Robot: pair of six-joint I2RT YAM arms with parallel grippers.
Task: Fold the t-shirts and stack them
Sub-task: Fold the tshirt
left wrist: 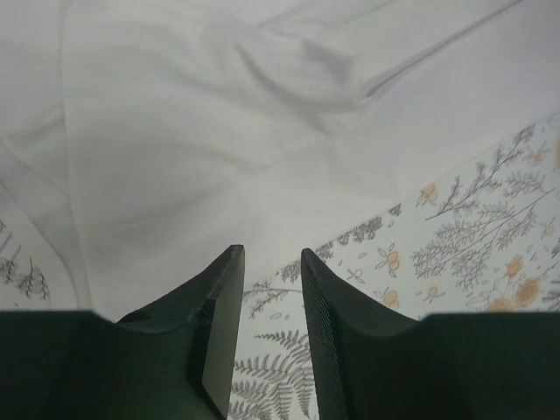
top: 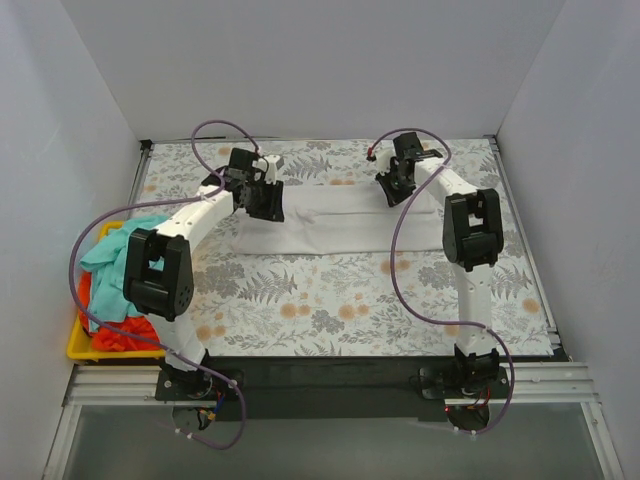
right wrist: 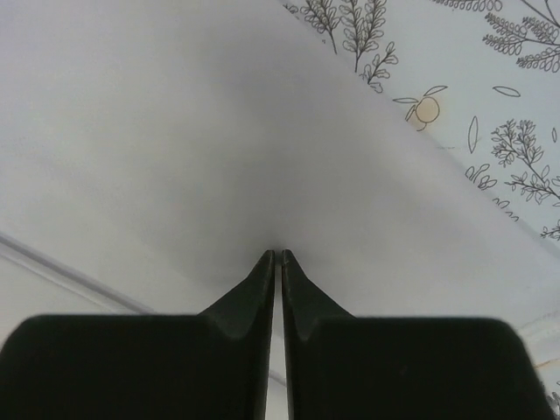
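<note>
The white t-shirt [top: 340,225] lies as a long band across the far middle of the table. My left gripper [top: 262,200] is open at the shirt's left end. In the left wrist view it [left wrist: 272,254] is empty, its tips at the edge of the white cloth [left wrist: 219,131], with table cover showing between them. My right gripper [top: 392,190] is at the shirt's right end. In the right wrist view it [right wrist: 278,254] is shut, its tips at the white cloth [right wrist: 175,131]. A teal t-shirt [top: 110,265] and an orange-red t-shirt [top: 125,338] lie heaped at the left.
A yellow tray [top: 85,350] at the table's left edge holds the teal and orange-red heap. The floral table cover [top: 340,300] spreads in front of the white shirt. White walls enclose the table on three sides.
</note>
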